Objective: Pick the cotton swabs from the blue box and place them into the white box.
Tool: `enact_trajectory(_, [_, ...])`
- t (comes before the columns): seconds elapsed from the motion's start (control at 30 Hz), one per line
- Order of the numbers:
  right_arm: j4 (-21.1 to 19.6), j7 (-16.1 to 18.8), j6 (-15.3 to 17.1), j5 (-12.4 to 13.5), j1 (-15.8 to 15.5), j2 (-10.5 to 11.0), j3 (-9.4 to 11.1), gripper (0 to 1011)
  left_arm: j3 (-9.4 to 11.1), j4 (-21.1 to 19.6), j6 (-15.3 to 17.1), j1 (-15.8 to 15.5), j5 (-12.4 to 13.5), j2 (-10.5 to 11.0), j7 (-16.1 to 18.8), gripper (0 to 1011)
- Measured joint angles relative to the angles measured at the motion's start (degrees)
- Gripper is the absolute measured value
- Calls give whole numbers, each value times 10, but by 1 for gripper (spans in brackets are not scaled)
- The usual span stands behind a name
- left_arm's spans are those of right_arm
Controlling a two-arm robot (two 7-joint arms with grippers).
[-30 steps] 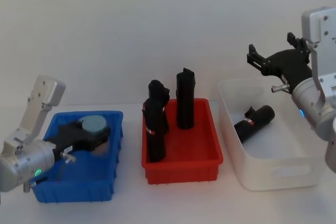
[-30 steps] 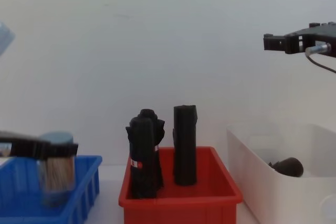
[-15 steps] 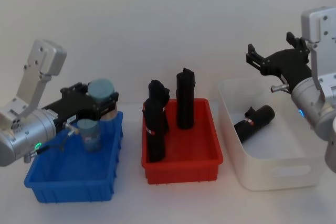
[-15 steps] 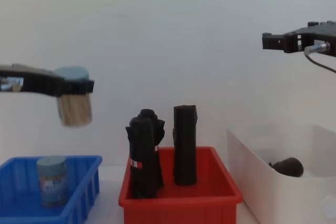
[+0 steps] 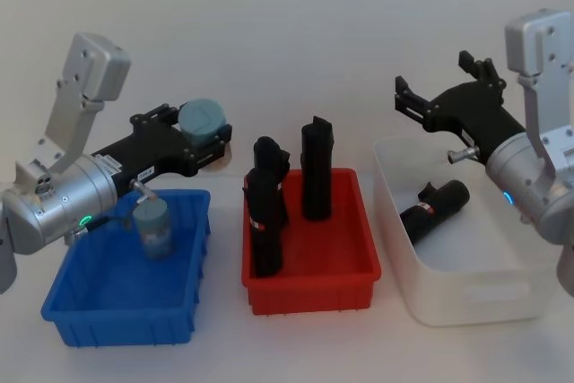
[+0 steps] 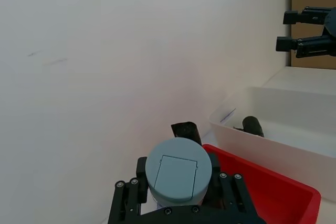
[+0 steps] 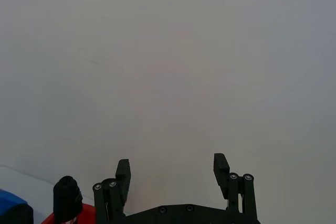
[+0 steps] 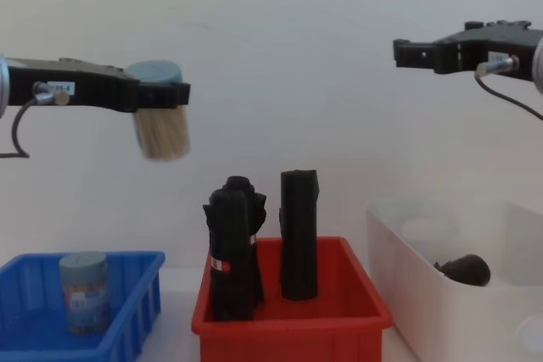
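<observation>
Background is a plain pale wall (image 5: 269, 24). Work surface is a white counter (image 5: 215, 347).

Far left: the blue box (image 5: 126, 311) sits on the counter, open-topped. One tub of cotton swabs (image 5: 154, 229) stands upright inside it, toward the back. Its grey-blue lid is up and its label faces forward in the chest view.

Above that box, my left arm reaches in from the left at a raised height. My left fingers (image 8: 165, 96) are clamped on a second tub (image 8: 163, 131), gripping it just under the lid. This tub hangs upright and clear of everything, with pale sticks showing below the fingers. In the chest view it lines up roughly with the blue box's right edge, well above the rim.

Centre: the red bin (image 5: 309, 289) sits just beside the blue box without touching it. Black rolls (image 5: 317, 168) stand upright in it, a cluster at its left side and a taller one at the back.

Right: the white box (image 5: 484, 302) stands near the red bin. A black roll (image 5: 435, 208) lies tilted on its floor.

My right fingers (image 8: 416, 53) are spread wide apart and hold nothing. They are raised high over the left side of the white box and point toward the centre.
</observation>
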Motion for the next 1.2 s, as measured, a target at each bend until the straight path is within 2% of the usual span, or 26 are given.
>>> enact_trajectory(0.23, [-2, 37, -11, 7, -1, 4, -2, 1002, 9, 28, -19, -20, 6, -17, -22, 669])
enact_trajectory(0.7, [23, 79, -34, -33, 5, 5, -16, 1001, 17, 45, -34, -38, 13, -30, -37, 669])
enact_trajectory(1.2, [61, 183, -84, -70, 20, 9, -33, 1002, 23, 65, -56, -63, 21, -44, -59, 669])
